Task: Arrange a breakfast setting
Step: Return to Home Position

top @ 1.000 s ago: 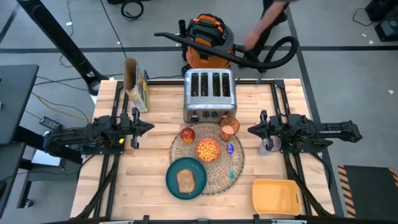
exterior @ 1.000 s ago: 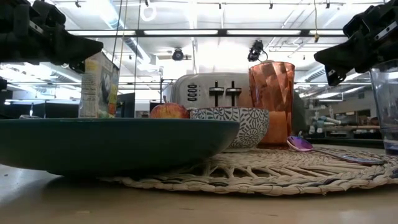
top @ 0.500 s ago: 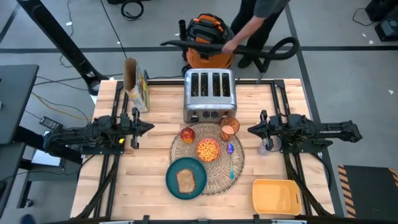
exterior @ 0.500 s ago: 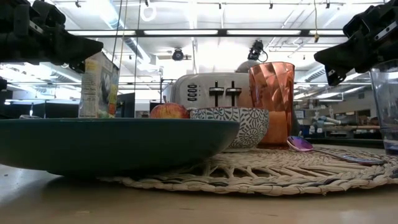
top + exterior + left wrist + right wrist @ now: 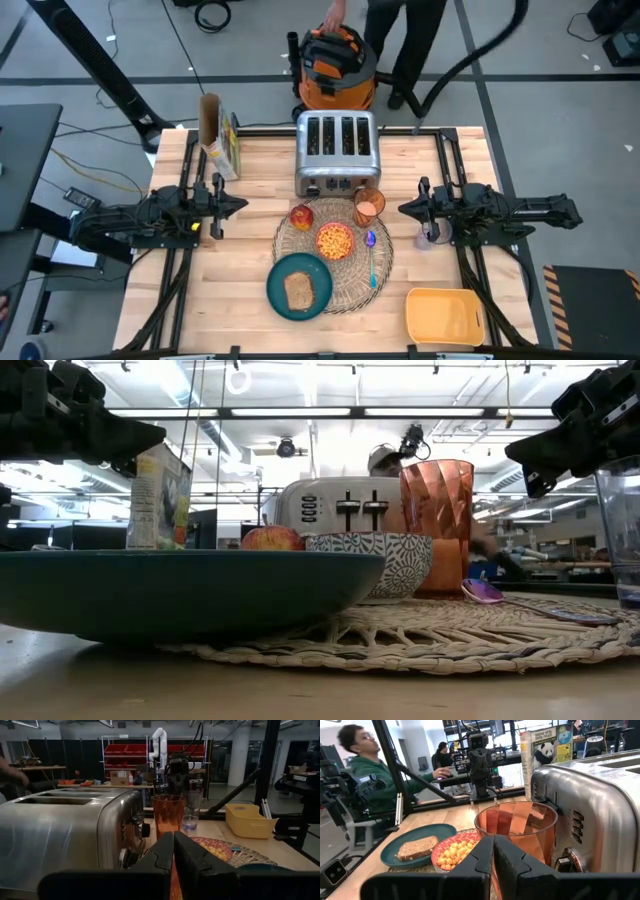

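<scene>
The left tool (image 5: pixel 241 204) is held above the left side of the table (image 5: pixel 240 300), its two fingers pressed together with nothing between them. The right tool (image 5: pixel 402 209) mirrors it above the right side, fingers also together and empty. Both point inward toward the middle of the table, well apart from each other.

Between them lies a round woven straw placemat (image 5: pixel 352 291). A dark teal plate (image 5: pixel 277 279) overlaps the mat's lower left edge in the high view, and a toast slice (image 5: pixel 298 290) lies flat on it. At the mat's centre stands a small pink-red bowl (image 5: pixel 318 241) filled with yellow cereal pieces. A blue spoon (image 5: pixel 371 256) lies on the mat just to the right of the bowl. A red-yellow apple (image 5: pixel 301 216) sits on the mat's upper left edge, near the bowl. A translucent orange cup (image 5: pixel 369 205) stands upright at the mat's upper right edge, just in front of a chrome four-slot toaster (image 5: pixel 336 150).

A cereal box (image 5: pixel 222 145) stands at the table's back left. A clear glass (image 5: pixel 430 236) stands under the right arm. A square yellow tray (image 5: pixel 443 315) lies at the front right corner, apart from the mat. Beyond the table, a person (image 5: pixel 410 40) stands beside an orange vacuum cleaner (image 5: pixel 335 55).
</scene>
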